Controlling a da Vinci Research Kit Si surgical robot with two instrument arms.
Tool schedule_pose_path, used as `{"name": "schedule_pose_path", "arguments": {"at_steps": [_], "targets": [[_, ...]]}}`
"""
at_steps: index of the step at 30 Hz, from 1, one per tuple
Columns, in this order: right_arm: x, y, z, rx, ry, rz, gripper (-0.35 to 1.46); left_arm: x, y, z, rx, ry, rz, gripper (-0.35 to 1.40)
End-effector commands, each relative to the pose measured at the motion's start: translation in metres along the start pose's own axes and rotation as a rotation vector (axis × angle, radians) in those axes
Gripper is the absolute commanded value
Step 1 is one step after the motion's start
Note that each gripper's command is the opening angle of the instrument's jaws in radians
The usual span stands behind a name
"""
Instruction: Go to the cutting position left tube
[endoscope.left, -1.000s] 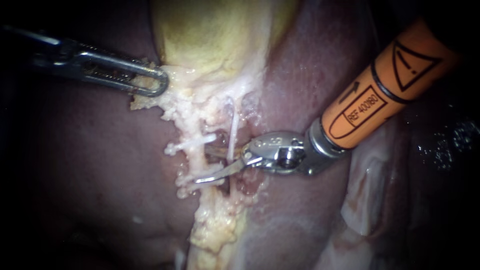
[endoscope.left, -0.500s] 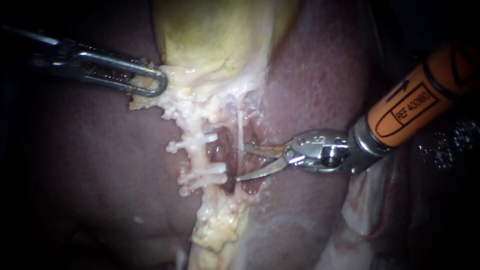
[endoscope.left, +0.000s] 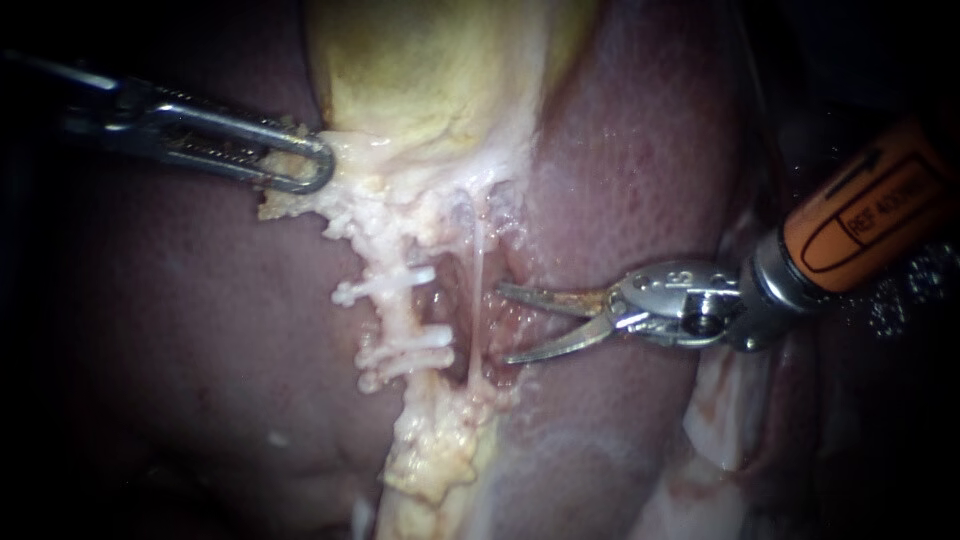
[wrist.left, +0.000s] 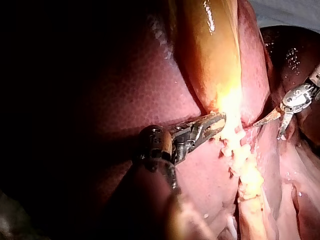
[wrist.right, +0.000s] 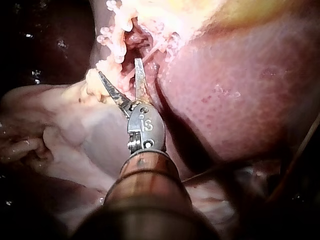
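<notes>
Currently, with the left tool (endoscope.left: 318, 168) clamped on the gallbladder (endoscope.left: 430, 70), the right tool (endoscope.left: 503, 324) gapes wide beside a thin strand (endoscope.left: 478, 280), short of the clipped left tube (endoscope.left: 402, 318); advancing could snag that strand or nick the liver (endoscope.left: 620, 170).

Colours before you
The gallbladder (endoscope.left: 430, 70) shows yellow-green, liver (endoscope.left: 640, 170) mottled maroon, clips (endoscope.left: 385, 287) white; your right instrument (endoscope.left: 505, 323) wears black-lined orange.
</notes>
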Motion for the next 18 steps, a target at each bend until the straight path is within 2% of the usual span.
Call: {"name": "schedule_pose_path", "arguments": {"at_steps": [1, 7, 18], "targets": [[0.0002, -0.0003, 0.0, 0.006, -0.001, 0.0, 1.21, 0.0, 0.0, 0.0, 0.0, 0.0, 0.0, -0.35], [0.0007, -0.0005, 0.0014, 0.026, -0.004, 0.001, 1.2, 0.0, 0.0, 0.0, 0.0, 0.0, 0.0, -0.35], [-0.0009, 0.0016, 0.0048, 0.037, -0.011, 0.002, 1.23, 0.0, 0.0001, 0.0001, 0.001, 0.0, 0.0, -0.35]]}}
